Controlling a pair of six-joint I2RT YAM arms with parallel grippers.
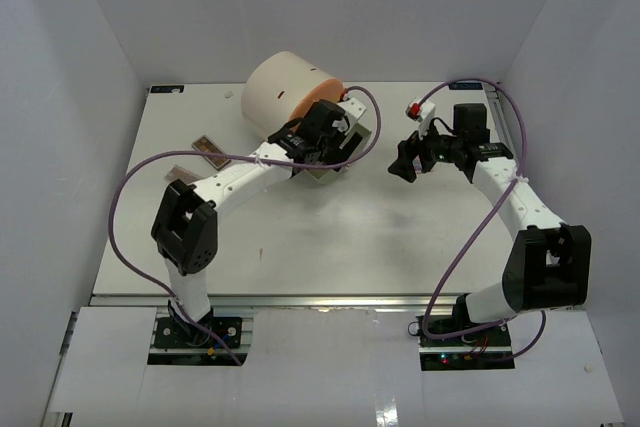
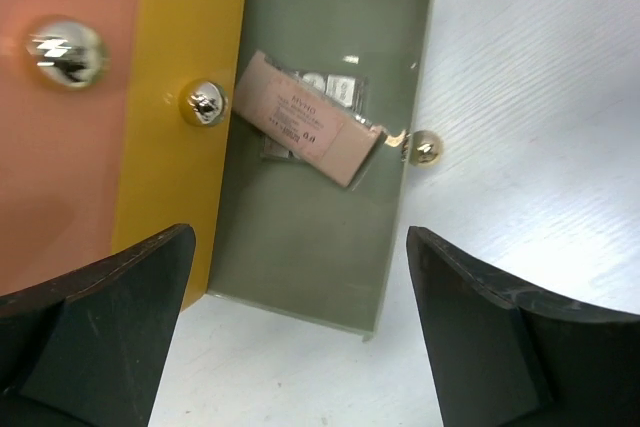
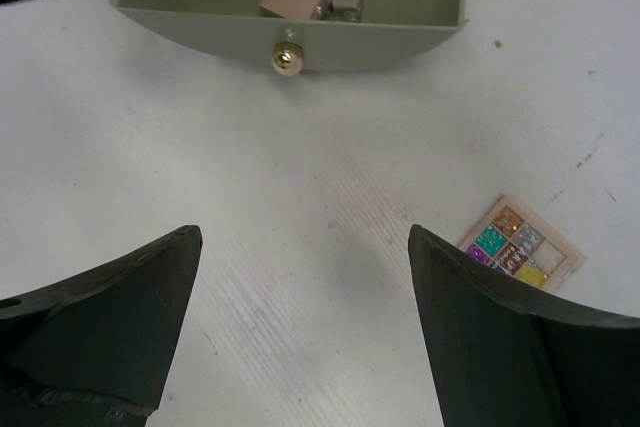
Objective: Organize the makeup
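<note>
A flat pinkish-tan palette (image 2: pixel 305 119) lies on a clear-cased item in an open olive-green drawer (image 2: pixel 320 237). My left gripper (image 2: pixel 300 237) hovers over this drawer, open and empty; it also shows in the top view (image 1: pixel 333 147). My right gripper (image 3: pixel 305 232) is open and empty above bare table, facing the drawer front (image 3: pixel 400 42) and its gold knob (image 3: pixel 287 57). A small square colour palette (image 3: pixel 522 255) lies on the table by the right finger. Two flat palettes (image 1: pixel 207 147) (image 1: pixel 180 175) lie at the table's left.
The cream cylindrical drawer unit (image 1: pixel 285 87) stands at the back centre, its orange and yellow fronts (image 2: pixel 60 127) with silver knobs beside the open drawer. A small white-and-red mount (image 1: pixel 413 110) sits on the right arm. White walls surround the table.
</note>
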